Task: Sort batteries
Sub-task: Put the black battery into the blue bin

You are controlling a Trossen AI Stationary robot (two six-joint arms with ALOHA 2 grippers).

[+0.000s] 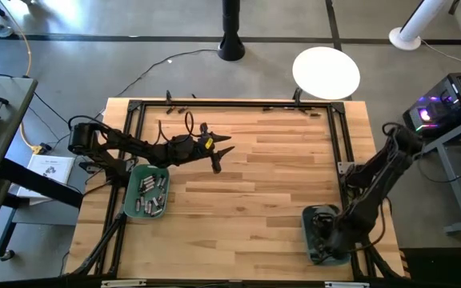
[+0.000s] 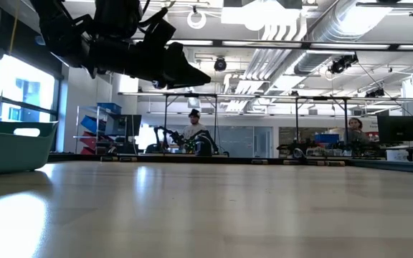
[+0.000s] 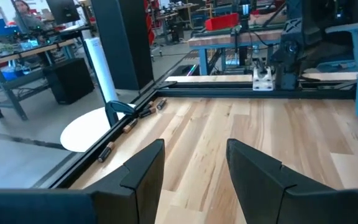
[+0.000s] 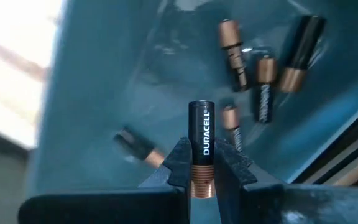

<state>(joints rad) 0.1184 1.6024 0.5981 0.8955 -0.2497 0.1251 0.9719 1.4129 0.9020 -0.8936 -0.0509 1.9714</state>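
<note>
The right end effector [image 4: 202,177] grips 1 black-and-copper battery [image 4: 201,146] upright between its fingers, inside the teal bin [image 1: 314,228] at the surface's near right corner, above 5 loose batteries [image 4: 263,93]. The left end effector [image 3: 194,171] hangs open and empty over the wooden surface [image 1: 270,172], beside a second bin [image 1: 134,192] of silvery batteries [image 1: 152,194].

free: worktop [image 1: 270,184] middle bare | obstacles: teal bins at left [image 1: 146,192] and right [image 1: 320,234] front; black frame [image 1: 238,105] round the edges

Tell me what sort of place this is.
Likely a robotics lab or workshop: exposed ducts overhead, rows of workbenches carrying more robot arms, and people at monitors behind the wooden table.
</note>
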